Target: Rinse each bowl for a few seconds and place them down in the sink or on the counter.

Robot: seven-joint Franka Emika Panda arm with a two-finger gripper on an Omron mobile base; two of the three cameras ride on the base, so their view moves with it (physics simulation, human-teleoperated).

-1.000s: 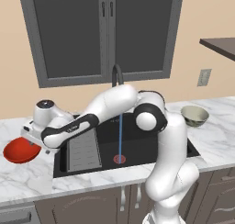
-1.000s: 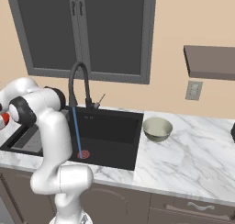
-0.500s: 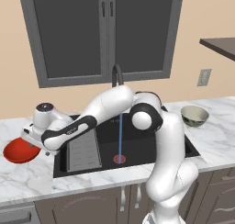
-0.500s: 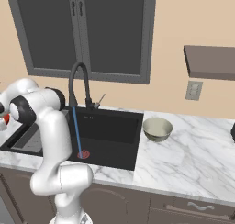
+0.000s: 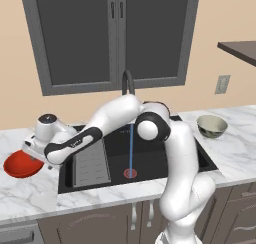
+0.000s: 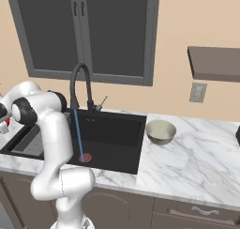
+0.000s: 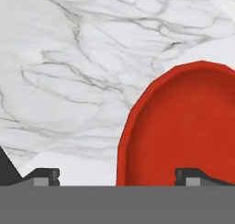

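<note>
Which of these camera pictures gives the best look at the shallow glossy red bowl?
The hand view: the shallow glossy red bowl looms large, its rim crisp against the white marble counter. The left base view shows it small and partly hidden behind the hand; the right base view gives a sliver.

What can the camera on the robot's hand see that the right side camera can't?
The hand view looks straight down into the red bowl, with one fingertip of the open end effector over it and the other off its rim. The right base view has the grey-beige bowl, the sink and the tap running water. Both share the marble counter.
</note>
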